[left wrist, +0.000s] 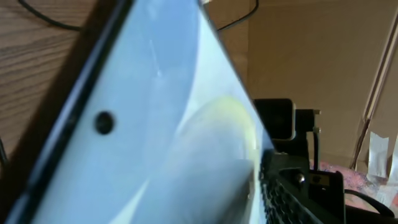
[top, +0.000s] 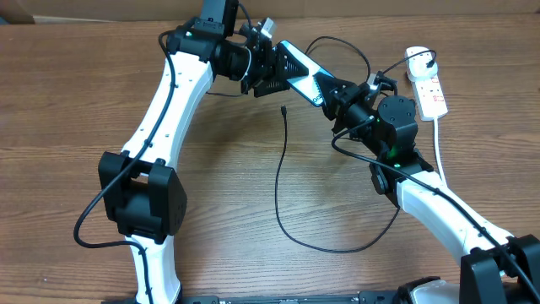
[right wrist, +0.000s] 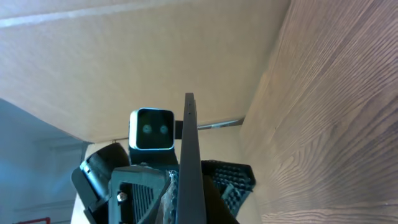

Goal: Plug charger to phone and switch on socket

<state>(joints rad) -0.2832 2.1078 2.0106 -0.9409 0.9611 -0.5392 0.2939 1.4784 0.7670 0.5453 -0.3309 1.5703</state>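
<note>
Right gripper (top: pixel 336 95) pressed together on one end of phone (top: pixel 297 69); phone stands edge-on between its fingers in right wrist view. Left gripper (top: pixel 268 74) at phone's opposite end, screen filling its wrist view; grip or gap, cannot tell. Arms reach inward, wrists facing each other, phone tilted, raised off table (top: pixel 76 101). Charger (top: pixel 282 169) tip lies on table under phone, between grippers. Socket (top: pixel 429 84) beyond right gripper, apart.

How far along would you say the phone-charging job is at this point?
Nothing looks finished yet. In hand: the phone, clamped by the right gripper, the left gripper at its other end. Remaining: the charger lies loose on the table, its tip unplugged, and the socket sits untouched.
</note>
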